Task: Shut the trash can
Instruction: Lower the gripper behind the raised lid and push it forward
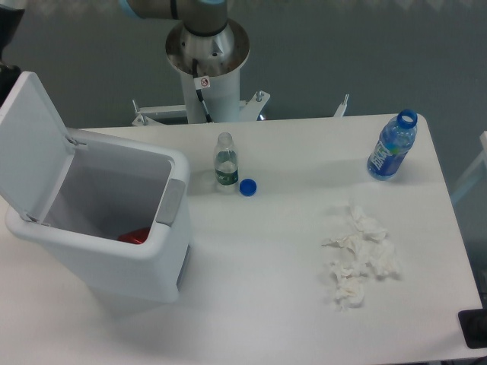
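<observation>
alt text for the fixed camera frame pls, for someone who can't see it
A white trash can stands at the table's left with its hinged lid open and something red inside. Also there: a small clear bottle beside a loose blue cap, a blue bottle far right, and crumpled tissues. A dark part, maybe the end effector, shows top left.

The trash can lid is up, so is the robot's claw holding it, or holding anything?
It cannot be told. Only a dark corner of the gripper shows at the top left edge, just above the trash can and its raised lid; any grasp is out of view.
</observation>
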Tool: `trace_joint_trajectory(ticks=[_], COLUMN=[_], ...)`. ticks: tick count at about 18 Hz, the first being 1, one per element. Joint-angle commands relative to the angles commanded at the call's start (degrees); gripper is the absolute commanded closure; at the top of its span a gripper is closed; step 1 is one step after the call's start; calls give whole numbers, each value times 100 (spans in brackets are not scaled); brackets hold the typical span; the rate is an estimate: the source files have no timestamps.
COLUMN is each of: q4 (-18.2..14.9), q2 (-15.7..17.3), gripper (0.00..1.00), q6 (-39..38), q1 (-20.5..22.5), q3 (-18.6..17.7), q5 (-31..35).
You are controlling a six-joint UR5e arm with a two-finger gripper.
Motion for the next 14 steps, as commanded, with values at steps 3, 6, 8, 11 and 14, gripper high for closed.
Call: trace_joint_trajectory(ticks=[3,6,8,11,14], q4=[26,18,0,9,9], q2=[-9,0,17,44,26], gripper=[0,0,0,0,0], q6=[88,132,167,202,211], q1=[114,325,387,571,659], q3=[-9,-9,-44,-88,-114], q5=[290,282,317,457,642])
